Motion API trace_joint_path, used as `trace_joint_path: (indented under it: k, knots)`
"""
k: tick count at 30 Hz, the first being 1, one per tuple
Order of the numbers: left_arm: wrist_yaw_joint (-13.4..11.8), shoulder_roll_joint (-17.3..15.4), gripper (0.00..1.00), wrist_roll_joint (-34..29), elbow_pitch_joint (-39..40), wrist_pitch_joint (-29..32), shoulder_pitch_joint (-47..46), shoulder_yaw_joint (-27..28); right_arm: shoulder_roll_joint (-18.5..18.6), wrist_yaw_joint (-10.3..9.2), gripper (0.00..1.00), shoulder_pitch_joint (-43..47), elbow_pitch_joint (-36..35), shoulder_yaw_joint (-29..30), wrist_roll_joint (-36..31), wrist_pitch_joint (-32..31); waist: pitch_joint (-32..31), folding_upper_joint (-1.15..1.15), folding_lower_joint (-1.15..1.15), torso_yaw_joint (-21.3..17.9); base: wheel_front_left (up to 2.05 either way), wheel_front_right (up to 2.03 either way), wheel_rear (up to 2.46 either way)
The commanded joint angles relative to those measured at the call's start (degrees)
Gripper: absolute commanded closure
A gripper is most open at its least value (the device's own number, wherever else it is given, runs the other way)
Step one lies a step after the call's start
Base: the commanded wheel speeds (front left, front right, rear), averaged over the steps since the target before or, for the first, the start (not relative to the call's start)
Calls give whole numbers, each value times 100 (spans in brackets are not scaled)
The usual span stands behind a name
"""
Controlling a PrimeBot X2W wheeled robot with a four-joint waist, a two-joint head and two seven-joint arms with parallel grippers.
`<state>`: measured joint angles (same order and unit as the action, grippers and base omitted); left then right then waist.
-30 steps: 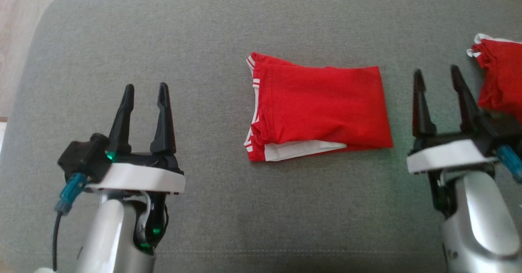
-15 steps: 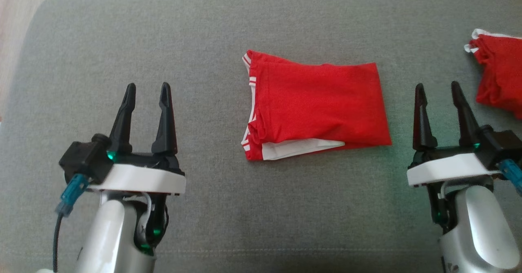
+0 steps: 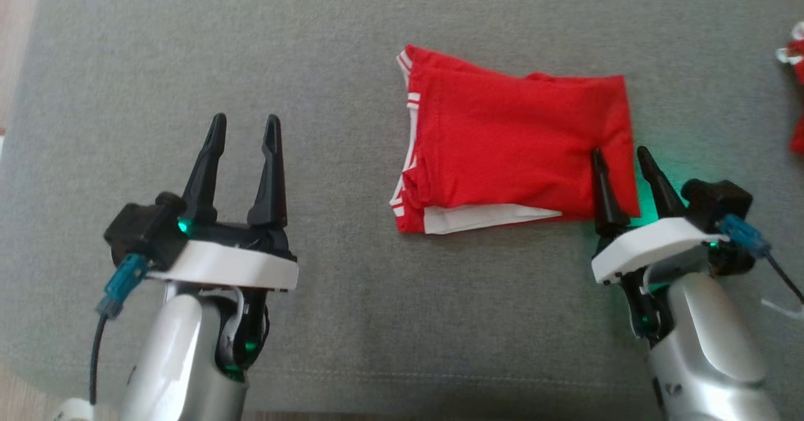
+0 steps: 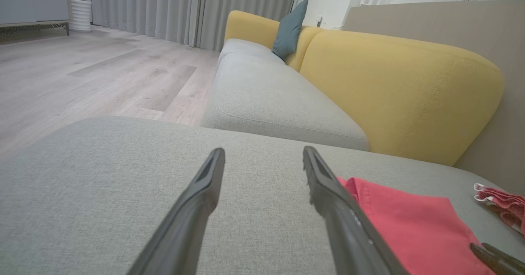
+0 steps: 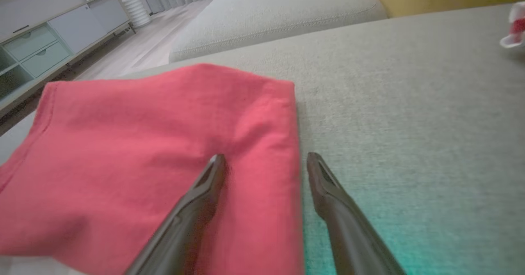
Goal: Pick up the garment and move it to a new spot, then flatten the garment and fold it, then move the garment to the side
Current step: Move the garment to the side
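Garment, red with white trim

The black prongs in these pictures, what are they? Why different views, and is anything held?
They are the fingers of a robot's two hands, called grippers. The top-down picture is from a camera on its head, looking down: the left gripper at lower left, the right gripper at lower right. The other two come from cameras on each wrist, looking along that hand's own fingers. On the grey cushion lies a folded red garment with white trim; another red cloth peeks in at the far right. Both grippers are open and hold nothing. The right one sits at the garment's right edge, one finger over the cloth, the other over the cushion.
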<state>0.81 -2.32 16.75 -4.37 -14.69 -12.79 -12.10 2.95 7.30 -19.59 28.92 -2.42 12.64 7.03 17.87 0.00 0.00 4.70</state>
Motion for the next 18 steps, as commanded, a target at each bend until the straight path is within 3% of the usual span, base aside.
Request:
trace_joint_path:
  k: [1, 8, 9, 10, 11, 18]
  knots:
    - [11, -55, 0, 10, 155, -30, -191, 176, -7, 19, 0, -129, -121, -146, 45, 2, 63, 0, 0, 61, 0, 0, 0]
    - [23, -55, 0, 6, 134, -30, -259, 202, -7, 19, 0, -478, 695, -188, -34, 59, 174, 0, 0, 146, 0, 0, 0]
    - [24, -55, 0, 2, 135, -30, -262, 215, -7, 19, 15, -520, 767, -226, -32, 87, 180, 0, 0, 137, 0, 0, 0]
    - [24, -55, 0, -7, 132, -30, -262, 235, -7, 19, 91, -559, 818, -268, -54, 130, 179, 0, 0, 118, 0, 0, 0]
    - [24, -55, 0, -20, 127, -30, -261, 257, -7, 19, 100, -596, 857, -298, -132, 184, 172, 0, 0, 90, 0, 0, 0]
    - [80, -55, 0, -88, 143, -30, -242, 331, -7, 19, 100, -764, 714, -19, -1148, 491, 26, 0, 0, -236, 0, 0, 0]
